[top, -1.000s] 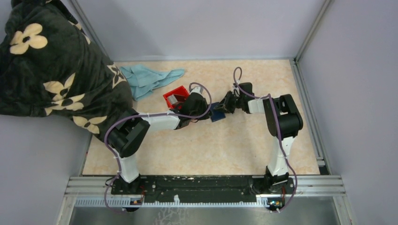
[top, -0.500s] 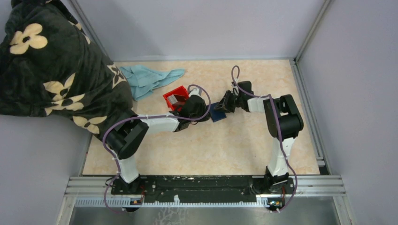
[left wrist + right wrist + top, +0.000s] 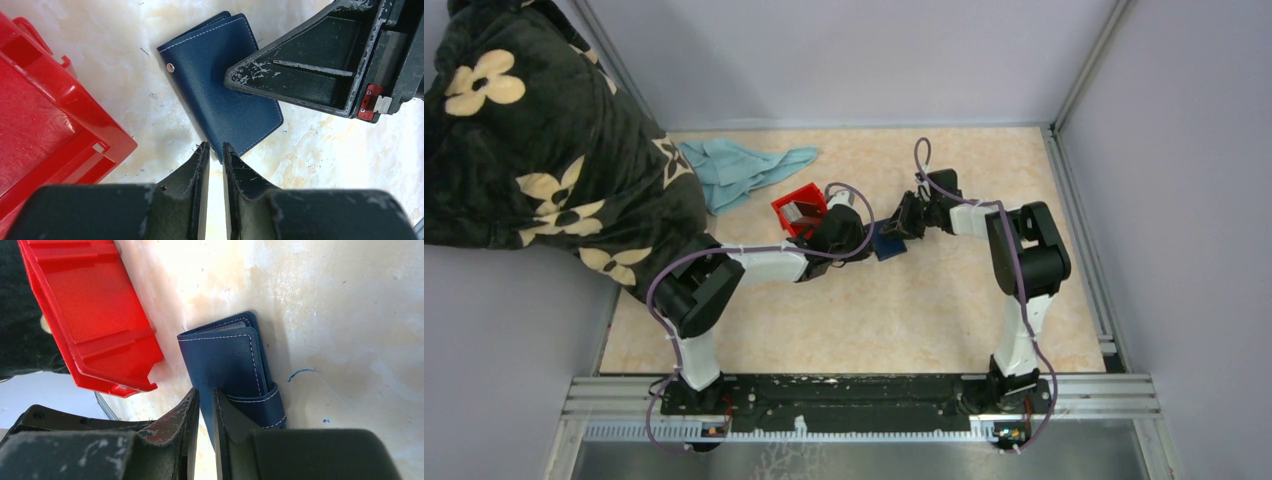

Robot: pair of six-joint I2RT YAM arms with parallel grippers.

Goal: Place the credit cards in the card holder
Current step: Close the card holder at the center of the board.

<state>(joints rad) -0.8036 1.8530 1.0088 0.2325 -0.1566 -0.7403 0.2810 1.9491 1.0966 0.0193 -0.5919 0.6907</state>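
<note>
Left end effector (image 3: 214,146) has its two fingers nearly together, just a thin slit between them and nothing in it that I can see. The tips are right at one edge of the card holder (image 3: 220,85). Right end effector (image 3: 205,391) is the same deal, fingers a sliver apart, on the opposite side of the holder. One of its fingertips is over the cover, but I can't tell if it's actually pressing down.

Card holder itself is dark navy with a pebbly leather look and pale stitching round the edge. It's folded shut and lying flat on the surface (image 3: 944,310), about halfway between the left and right edges and a bit nearer the far edge. Little metal snap stud (image 3: 171,67) near one corner, and a strap (image 3: 260,401) wraps round one end. A paler strip peeks out between the leaves at the other end. Card or lining, no idea.

Red bin (image 3: 50,115) sits just left of it, not touching. From above there's something greyish inside, too small to make out. Teal cloth (image 3: 744,170) is crumpled toward the far left corner.
</note>
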